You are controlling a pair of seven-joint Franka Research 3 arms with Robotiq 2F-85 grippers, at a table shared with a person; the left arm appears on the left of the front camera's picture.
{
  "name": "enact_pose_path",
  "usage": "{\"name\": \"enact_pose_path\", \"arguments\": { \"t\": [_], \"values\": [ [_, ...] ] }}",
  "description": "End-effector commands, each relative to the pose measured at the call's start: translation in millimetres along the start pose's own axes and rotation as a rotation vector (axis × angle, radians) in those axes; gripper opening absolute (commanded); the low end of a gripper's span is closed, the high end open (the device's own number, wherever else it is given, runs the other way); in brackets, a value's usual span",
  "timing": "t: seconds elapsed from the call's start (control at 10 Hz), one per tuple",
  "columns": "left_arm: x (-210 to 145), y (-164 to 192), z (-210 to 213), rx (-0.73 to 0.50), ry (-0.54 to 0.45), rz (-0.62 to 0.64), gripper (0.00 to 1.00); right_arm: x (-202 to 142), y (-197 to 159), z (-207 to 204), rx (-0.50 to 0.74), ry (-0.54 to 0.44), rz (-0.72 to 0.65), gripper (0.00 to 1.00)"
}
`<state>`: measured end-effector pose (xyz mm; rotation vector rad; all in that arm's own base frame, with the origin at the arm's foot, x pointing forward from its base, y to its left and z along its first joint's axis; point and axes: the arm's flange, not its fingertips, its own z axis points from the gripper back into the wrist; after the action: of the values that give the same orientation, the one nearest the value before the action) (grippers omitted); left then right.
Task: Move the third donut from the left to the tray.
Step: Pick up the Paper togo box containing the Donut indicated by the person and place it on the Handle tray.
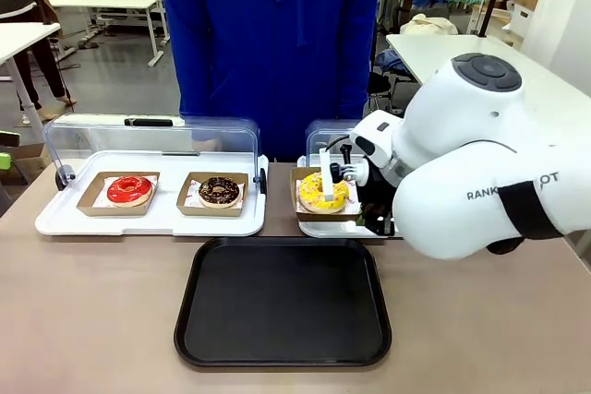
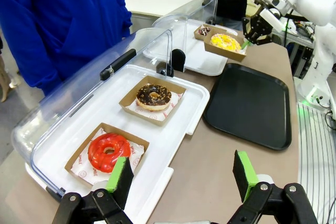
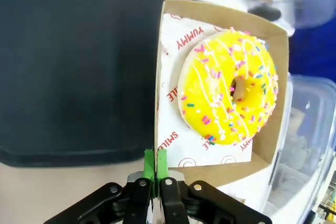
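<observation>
The third donut (image 3: 229, 87) is held up in its cardboard boat (image 3: 173, 150) over a white tray (image 1: 319, 226) at the bench's far right, just behind the tray (image 1: 282, 302). The right hand (image 3: 155, 169) is clenched on the boat's near wall, probably so the glaze goes untouched, its arm reaching in low from the right. The left hand (image 2: 181, 174) hovers released off to the side of the red-glazed donut (image 2: 108, 152).
</observation>
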<state>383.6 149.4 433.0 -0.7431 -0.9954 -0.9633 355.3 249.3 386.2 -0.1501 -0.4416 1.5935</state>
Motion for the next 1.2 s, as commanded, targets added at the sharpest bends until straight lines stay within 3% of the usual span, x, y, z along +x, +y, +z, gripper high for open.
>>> {"name": "enact_pose_path", "arguments": {
  "t": [0.0, 0.5, 1.1],
  "values": [
    [2, -1, 0, -0.007, -0.009, -0.013, 1.00, -7, 64, -5, 0.004, -0.022, -0.027, 0.02],
    [2, -1, 0, -0.007, -0.009, -0.013, 1.00, 9, 126, -24, 0.006, -0.054, -0.048, 0.02],
    [2, -1, 0, -0.007, -0.009, -0.013, 1.00, 18, 178, -40, 0.047, 0.001, -0.043, 0.02]
  ]
}}
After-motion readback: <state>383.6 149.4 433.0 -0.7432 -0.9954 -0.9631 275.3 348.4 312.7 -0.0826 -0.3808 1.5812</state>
